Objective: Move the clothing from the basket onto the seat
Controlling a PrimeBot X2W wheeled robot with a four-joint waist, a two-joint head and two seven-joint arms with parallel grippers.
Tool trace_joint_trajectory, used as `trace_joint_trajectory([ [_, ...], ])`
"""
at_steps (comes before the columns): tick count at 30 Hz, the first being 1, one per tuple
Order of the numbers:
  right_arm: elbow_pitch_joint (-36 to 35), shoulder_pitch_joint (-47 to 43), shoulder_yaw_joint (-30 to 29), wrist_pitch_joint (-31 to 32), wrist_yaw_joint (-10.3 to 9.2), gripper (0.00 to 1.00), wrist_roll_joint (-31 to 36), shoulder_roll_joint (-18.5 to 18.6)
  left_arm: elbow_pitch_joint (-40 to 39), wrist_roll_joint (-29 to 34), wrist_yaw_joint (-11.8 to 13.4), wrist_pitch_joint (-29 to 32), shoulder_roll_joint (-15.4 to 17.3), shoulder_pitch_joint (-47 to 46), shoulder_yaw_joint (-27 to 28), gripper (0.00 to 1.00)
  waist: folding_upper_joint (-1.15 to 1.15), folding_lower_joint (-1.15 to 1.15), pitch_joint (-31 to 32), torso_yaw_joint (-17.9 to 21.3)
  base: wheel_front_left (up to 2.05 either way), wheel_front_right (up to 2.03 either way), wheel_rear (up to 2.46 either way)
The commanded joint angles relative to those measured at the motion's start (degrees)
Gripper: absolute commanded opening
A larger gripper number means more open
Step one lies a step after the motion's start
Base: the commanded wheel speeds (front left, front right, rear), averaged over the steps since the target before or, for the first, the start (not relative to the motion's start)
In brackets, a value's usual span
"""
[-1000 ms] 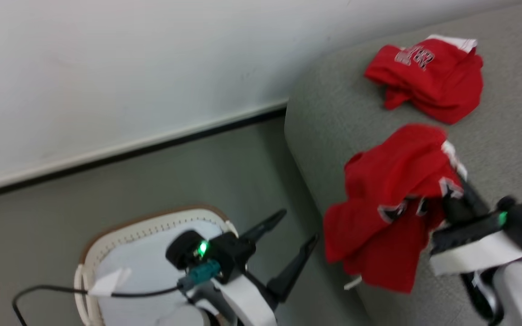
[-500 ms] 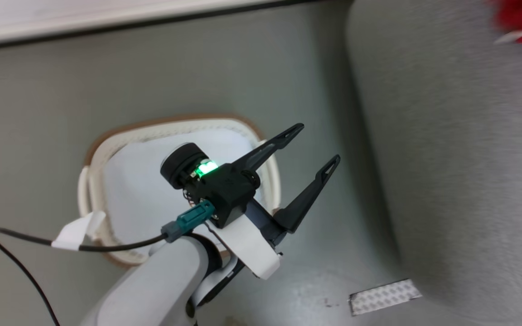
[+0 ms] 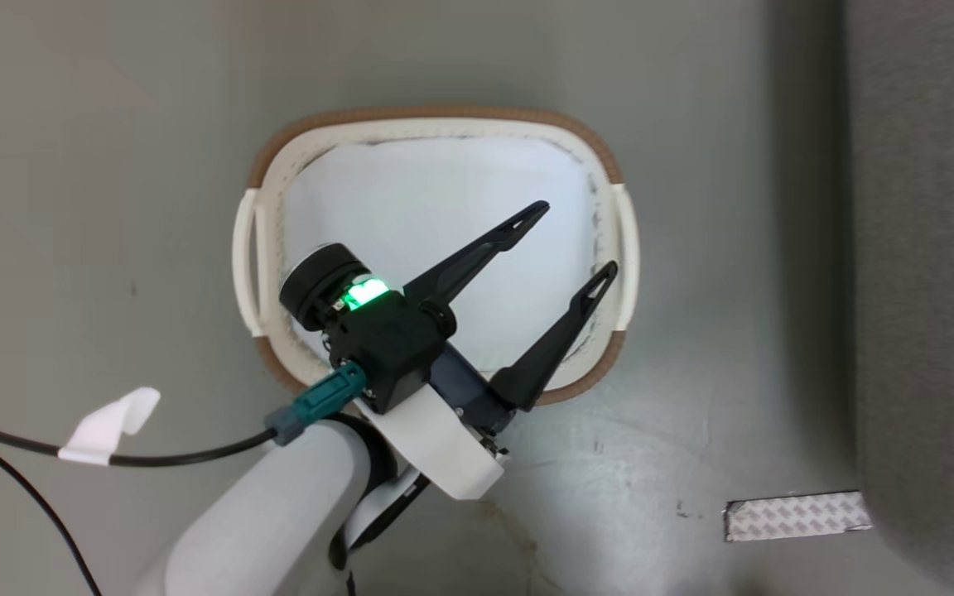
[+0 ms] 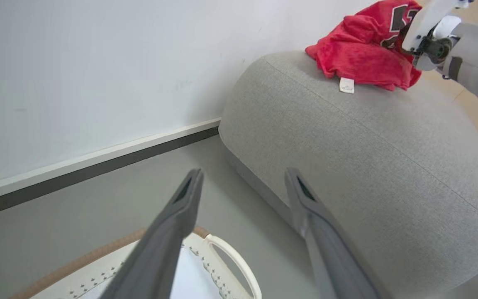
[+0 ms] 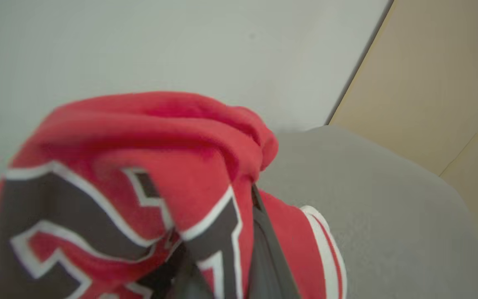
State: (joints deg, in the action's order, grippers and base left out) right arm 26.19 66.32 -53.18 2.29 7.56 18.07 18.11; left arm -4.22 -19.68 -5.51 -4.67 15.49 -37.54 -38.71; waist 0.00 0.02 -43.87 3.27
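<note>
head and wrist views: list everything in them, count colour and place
clothing: one heap, red with black-and-white lettering, on top of the seat
seat: one, grey, on the floor beside the basket
basket: one, cream with a brown rim, on the floor below the left claw
tape patch: one, white and patterned, on the floor at the seat's foot
wall: one, white with dark skirting, behind the seat
panel: one, beige, beyond the seat
cable: one, black with a white tag, running to the left arm
left claw: one, dark fingers, open over the basket
right claw: one, dark fingers, shut on the clothing
</note>
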Motion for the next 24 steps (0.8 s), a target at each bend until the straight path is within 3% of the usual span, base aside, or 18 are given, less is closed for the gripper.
trace_joint_trajectory([
  [1, 0.72, -0.46, -1.18, -1.17, -0.15, 0.00, 0.87, -1.37, 0.17, -0.74, 0.10, -0.41, 0.55, -0.25, 0.25, 1.00, 0.00, -0.02, -1.61, -1.58, 0.00, 0.00, 0.00],
  [2, 1.44, -0.56, -2.62, -2.03, -0.15, 0.00, 1.61, -2.61, 0.35, -0.87, 0.11, -0.56, 0.72, 0.04, 0.28, 1.00, 0.00, -0.02, -1.60, -1.66, 0.00, 0.00, 0.00],
  [3, 2.26, -0.98, -3.53, -2.81, -0.15, 0.10, 2.49, -3.44, 0.57, -1.09, 0.19, -0.70, 0.94, 0.36, 0.41, 1.00, 0.00, -0.02, -1.46, -1.65, 0.00, 0.00, 0.00],
  [4, 3.04, -1.34, -4.10, -3.68, -0.15, 0.30, 3.09, -4.27, 0.82, -1.30, 0.32, -0.92, 1.09, 0.67, 0.54, 1.00, 0.00, -0.02, -1.18, -1.58, 0.00, 0.00, 0.00],
  [6, 4.08, -2.27, -4.95, -5.13, -0.15, 0.98, 4.20, -5.98, 1.29, -1.41, 0.53, -1.20, 1.50, 1.55, 0.98, 1.00, 0.00, -0.02, -0.19, -1.12, 0.00, 0.00, 0.00],
  [13, 5.93, -6.94, -1.56, -8.63, -0.15, 1.00, 6.86, -9.14, 3.39, -3.30, 2.42, -2.76, 2.62, 5.26, 2.68, 1.00, 0.00, -0.02, 6.35, 1.73, 0.00, 0.00, 0.00],
  [24, 7.11, -23.55, 11.20, -15.83, -0.15, 1.00, -2.62, -12.06, 10.04, -8.31, 6.73, -8.07, 2.03, 15.47, 6.45, 1.00, 0.00, -0.02, 23.05, 3.77, 0.00, 0.00, 0.00],
])
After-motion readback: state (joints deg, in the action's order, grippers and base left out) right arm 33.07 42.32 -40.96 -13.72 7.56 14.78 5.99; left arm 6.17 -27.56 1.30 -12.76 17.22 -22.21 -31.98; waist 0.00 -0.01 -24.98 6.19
